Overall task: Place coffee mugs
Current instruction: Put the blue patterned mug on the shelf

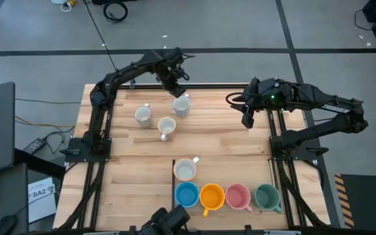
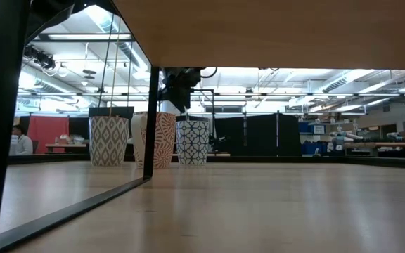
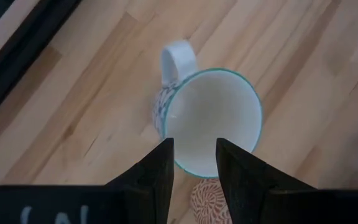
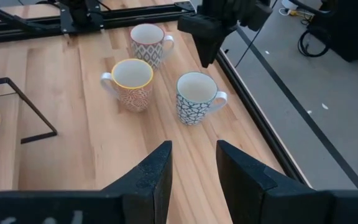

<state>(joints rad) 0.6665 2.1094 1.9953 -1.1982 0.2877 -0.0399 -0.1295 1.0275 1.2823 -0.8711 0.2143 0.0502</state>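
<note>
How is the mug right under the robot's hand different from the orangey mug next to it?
The blue-patterned mug has a dark blue criss-cross pattern and a teal rim; the orange-patterned mug has reddish squiggles and a yellow rim. The left tool hangs over the blue-patterned mug, open, while nothing is above the orange-patterned mug. Their handles point opposite ways in the right wrist view. Both stand upright, look empty, and are white inside.
</note>
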